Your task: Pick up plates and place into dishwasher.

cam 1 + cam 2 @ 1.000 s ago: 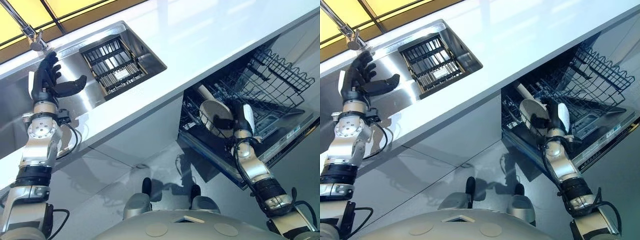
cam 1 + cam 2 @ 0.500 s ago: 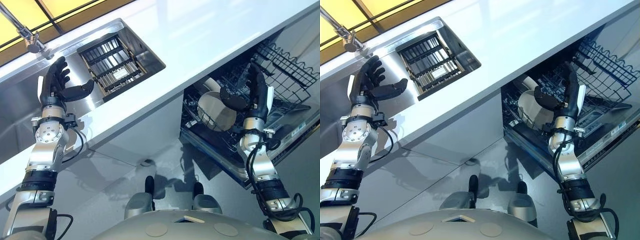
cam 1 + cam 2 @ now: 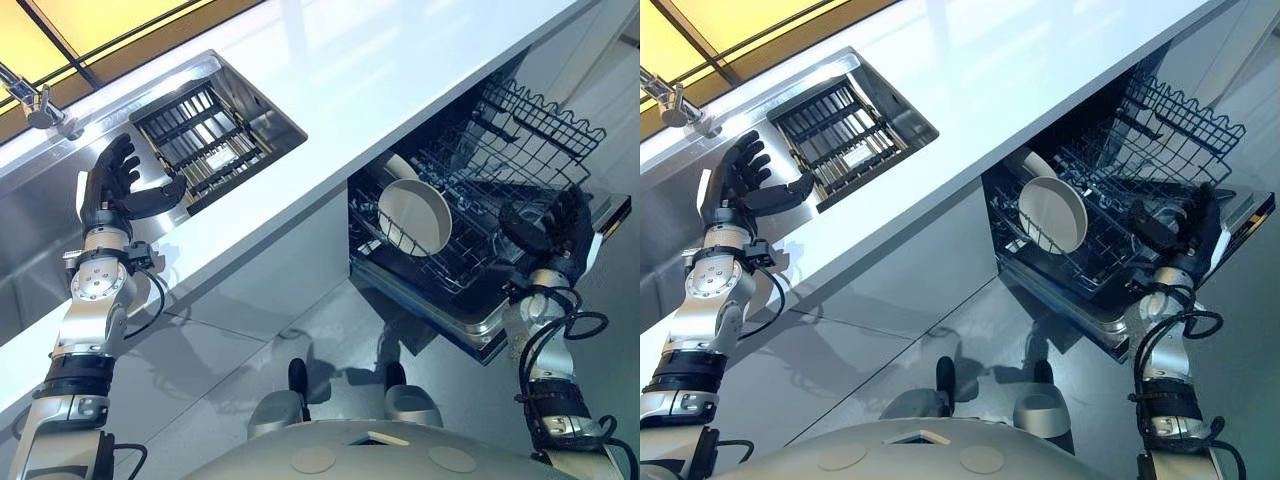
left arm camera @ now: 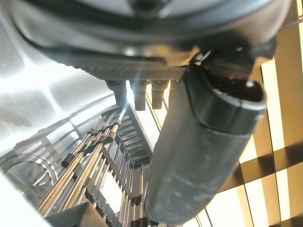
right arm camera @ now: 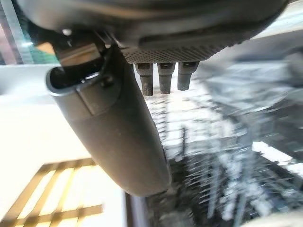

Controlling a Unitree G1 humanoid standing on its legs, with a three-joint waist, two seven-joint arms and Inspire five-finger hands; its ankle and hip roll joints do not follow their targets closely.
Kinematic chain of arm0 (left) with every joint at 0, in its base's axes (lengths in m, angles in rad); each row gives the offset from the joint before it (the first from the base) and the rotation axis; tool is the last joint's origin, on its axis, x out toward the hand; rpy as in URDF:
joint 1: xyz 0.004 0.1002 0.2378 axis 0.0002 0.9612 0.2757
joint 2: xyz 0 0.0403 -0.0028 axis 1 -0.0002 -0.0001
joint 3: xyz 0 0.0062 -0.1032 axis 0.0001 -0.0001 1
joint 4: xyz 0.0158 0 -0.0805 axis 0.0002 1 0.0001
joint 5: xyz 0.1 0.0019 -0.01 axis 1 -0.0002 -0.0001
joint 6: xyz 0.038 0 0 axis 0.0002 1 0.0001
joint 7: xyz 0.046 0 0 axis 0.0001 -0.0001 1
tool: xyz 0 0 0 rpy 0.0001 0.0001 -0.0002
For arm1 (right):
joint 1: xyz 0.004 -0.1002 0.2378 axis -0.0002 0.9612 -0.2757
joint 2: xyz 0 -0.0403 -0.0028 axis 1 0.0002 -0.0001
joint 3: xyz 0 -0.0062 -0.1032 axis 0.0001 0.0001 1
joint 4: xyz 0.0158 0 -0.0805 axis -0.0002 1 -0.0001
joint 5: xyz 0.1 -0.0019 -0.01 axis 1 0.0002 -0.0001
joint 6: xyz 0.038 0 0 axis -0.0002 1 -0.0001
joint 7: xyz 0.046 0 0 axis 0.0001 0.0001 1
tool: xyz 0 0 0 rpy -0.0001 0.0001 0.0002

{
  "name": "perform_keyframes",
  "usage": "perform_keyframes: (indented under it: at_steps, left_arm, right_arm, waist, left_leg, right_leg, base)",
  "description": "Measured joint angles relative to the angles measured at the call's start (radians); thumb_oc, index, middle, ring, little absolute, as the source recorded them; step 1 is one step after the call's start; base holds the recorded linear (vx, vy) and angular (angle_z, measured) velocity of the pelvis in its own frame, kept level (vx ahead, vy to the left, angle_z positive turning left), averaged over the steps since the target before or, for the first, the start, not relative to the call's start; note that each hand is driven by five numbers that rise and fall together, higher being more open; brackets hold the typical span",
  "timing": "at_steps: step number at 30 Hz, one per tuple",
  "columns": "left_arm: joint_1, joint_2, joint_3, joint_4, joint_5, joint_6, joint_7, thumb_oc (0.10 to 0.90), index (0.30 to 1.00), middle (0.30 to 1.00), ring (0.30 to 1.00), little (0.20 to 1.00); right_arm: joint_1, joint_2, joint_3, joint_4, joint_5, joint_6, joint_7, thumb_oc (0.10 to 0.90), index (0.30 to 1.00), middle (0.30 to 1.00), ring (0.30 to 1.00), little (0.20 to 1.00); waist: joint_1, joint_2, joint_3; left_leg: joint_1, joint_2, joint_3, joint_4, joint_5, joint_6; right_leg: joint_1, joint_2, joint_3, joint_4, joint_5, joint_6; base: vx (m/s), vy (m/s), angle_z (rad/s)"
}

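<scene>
So the plate (image 3: 415,215) stands in the dishwasher rack (image 3: 470,268), under the counter (image 3: 380,70) on the right; sink (image 3: 50,205) sits left.

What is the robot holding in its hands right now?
Nothing. The left robot hand is open over the sink; the right robot hand is open by the dishwasher rack, apart from the white plate standing in it.

Bright light glares off the white countertop (image 3: 400,60).
</scene>
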Motion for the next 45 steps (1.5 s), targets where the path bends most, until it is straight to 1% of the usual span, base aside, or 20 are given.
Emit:
perform_keyframes:
  at_steps: [2,6,8,12,15,18,23,26,30,34,38,40,42,44,45]
  left_arm:
    - [-0.001,0.001,0.000,0.002,0.000,0.001,-0.004,0.800,0.900,0.900,0.900,0.900]
    - [-0.002,0.009,0.000,0.004,-0.001,0.004,-0.018,0.800,0.900,0.900,0.900,0.900]
    - [-0.003,0.011,-0.001,0.006,-0.001,0.004,-0.020,0.800,0.900,0.900,0.900,0.900]
    - [-0.007,0.024,-0.001,0.006,-0.001,0.017,-0.026,0.800,0.900,0.900,0.900,0.900]
    - [-0.016,0.048,-0.003,0.007,-0.001,0.035,-0.036,0.800,0.900,0.900,0.900,0.900]
    - [-0.045,0.051,-0.019,0.009,-0.002,0.043,-0.038,0.800,0.900,0.900,0.900,0.900]
    - [-0.072,0.069,-0.022,0.009,-0.007,0.044,-0.040,0.800,0.900,0.900,0.900,0.900]
    - [-0.081,0.070,-0.023,0.011,-0.020,0.044,-0.039,0.800,0.900,0.900,0.900,0.900]
    - [-0.104,0.070,-0.061,0.061,-0.020,0.044,-0.035,0.800,0.900,0.900,0.900,0.900]
    - [-0.120,0.067,-0.087,0.089,-0.020,0.044,-0.031,0.800,0.900,0.900,0.900,0.900]
    - [-0.166,0.046,-0.107,0.158,-0.019,0.037,-0.031,0.800,0.900,0.900,0.900,0.900]
    - [-0.184,0.045,-0.111,0.176,-0.019,0.029,-0.032,0.800,0.900,0.900,0.900,0.900]
    - [-0.201,0.044,-0.122,0.196,-0.020,0.012,-0.034,0.800,0.900,0.900,0.900,0.900]
    - [-0.218,0.043,-0.139,0.202,-0.020,0.000,-0.038,0.800,0.900,0.900,0.900,0.900]
    - [-0.219,0.043,-0.141,0.204,-0.020,-0.011,-0.040,0.800,0.900,0.900,0.900,0.900]
  right_arm:
    - [-0.001,-0.001,0.018,0.051,0.011,0.035,0.018,0.800,0.900,0.900,0.900,0.900]
    - [-0.006,-0.006,0.053,0.104,0.011,0.067,0.038,0.800,0.900,0.900,0.900,0.900]
    - [-0.028,-0.011,0.062,0.153,0.018,0.086,0.065,0.800,0.900,0.900,0.900,0.900]
    - [-0.047,-0.029,0.062,0.197,0.047,0.104,0.075,0.800,0.900,0.900,0.900,0.900]
    - [-0.065,-0.041,0.063,0.235,0.058,0.114,0.078,0.800,0.900,0.900,0.900,0.900]
    - [-0.088,-0.060,0.067,0.270,0.137,0.123,0.087,0.800,0.900,0.900,0.900,0.900]
    - [-0.098,-0.070,0.068,0.270,0.362,0.124,0.162,0.800,0.900,0.900,0.900,0.900]
    - [-0.099,-0.054,0.072,0.244,0.489,0.095,0.178,0.800,0.900,0.900,0.900,0.900]
    - [-0.110,-0.034,0.095,0.222,0.547,0.052,0.181,0.800,0.900,0.900,0.900,0.900]
    - [-0.151,-0.031,0.132,0.209,0.541,0.016,0.173,0.800,0.900,0.900,0.900,0.900]
    - [-0.243,-0.009,0.146,0.209,0.503,0.012,0.131,0.800,0.900,0.900,0.900,0.900]
    - [-0.293,-0.014,0.174,0.209,0.486,0.009,0.124,0.800,0.900,0.900,0.900,0.900]
    - [-0.359,-0.019,0.200,0.209,0.460,0.010,0.114,0.800,0.900,0.900,0.900,0.900]
    - [-0.399,-0.024,0.214,0.209,0.452,0.013,0.072,0.800,0.900,0.900,0.900,0.900]
    - [-0.408,-0.036,0.208,0.209,0.436,-0.001,0.060,0.800,0.900,0.900,0.900,0.900]
  waist:
    - [0.005,0.000,0.000]
    - [0.018,0.000,0.000]
    - [0.026,0.000,0.000]
    - [0.051,0.000,0.000]
    - [0.052,0.000,0.000]
    - [0.064,-0.002,0.001]
    - [0.063,-0.015,0.016]
    - [0.060,-0.015,0.035]
    - [0.056,-0.015,0.045]
    - [0.055,-0.014,0.055]
    - [0.070,-0.011,0.056]
    - [0.076,-0.010,0.057]
    - [0.097,-0.005,0.060]
    - [0.122,0.008,0.067]
    - [0.133,0.016,0.073]
  left_leg:
    - [0.002,0.000,-0.002,0.000,0.000,0.000]
    - [0.004,-0.001,-0.012,0.000,0.002,-0.001]
    - [0.004,-0.001,-0.020,0.000,0.004,-0.002]
    - [0.001,-0.001,-0.026,0.000,0.005,-0.002]
    - [-0.014,-0.002,-0.046,0.000,0.013,-0.002]
    - [-0.026,-0.003,-0.054,0.000,0.019,-0.001]
    - [-0.033,-0.002,-0.061,0.000,0.024,-0.003]
    - [-0.033,-0.002,-0.061,0.000,0.025,-0.002]
    - [-0.035,-0.002,-0.061,0.000,0.026,-0.003]
    - [-0.035,-0.002,-0.061,0.000,0.026,-0.003]
    - [-0.036,-0.002,-0.063,0.000,0.028,-0.003]
    - [-0.043,-0.003,-0.074,0.000,0.031,-0.004]
    - [-0.047,-0.004,-0.078,0.001,0.033,-0.004]
    - [-0.051,-0.006,-0.092,0.001,0.034,-0.004]
    - [-0.054,-0.007,-0.099,0.001,0.034,-0.004]
  right_leg:
    - [0.003,0.000,-0.001,0.000,0.000,-0.001]
    - [0.011,0.000,-0.011,0.000,0.001,-0.001]
    - [0.015,0.000,-0.021,0.000,0.000,0.000]
    - [0.016,0.001,-0.026,0.000,-0.002,0.002]
    - [0.012,0.001,-0.045,0.000,-0.002,0.002]
    - [0.005,0.001,-0.053,0.000,-0.001,0.002]
    - [0.002,0.003,-0.058,0.000,0.000,0.000]
    - [0.002,0.003,-0.058,0.000,0.001,-0.001]
    - [-0.001,0.003,-0.058,0.000,0.001,-0.001]
    - [-0.001,0.003,-0.059,-0.001,0.003,-0.003]
    - [0.000,0.003,-0.061,-0.001,0.006,-0.007]
    - [-0.001,0.003,-0.074,-0.001,0.006,-0.008]
    - [0.001,0.003,-0.082,-0.001,0.006,-0.008]
    - [0.004,0.002,-0.096,-0.001,0.007,-0.009]
    - [0.005,0.002,-0.109,-0.001,0.007,-0.009]
  base:
    - [0.03,-0.088,0.02]
    - [0.00,-0.063,0.07]
    - [-0.01,-0.058,0.13]
    - [-0.01,-0.053,0.05]
    - [-0.02,-0.047,0.17]
    - [-0.02,-0.028,0.09]
    - [0.00,-0.008,0.03]
    - [0.00,0.000,0.00]
    - [0.03,0.036,-0.02]
    - [0.06,0.072,-0.01]
    - [0.06,0.060,0.02]
    - [0.06,0.045,0.16]
    - [0.07,0.030,0.15]
    - [0.06,0.016,0.17]
    - [0.05,0.014,0.20]
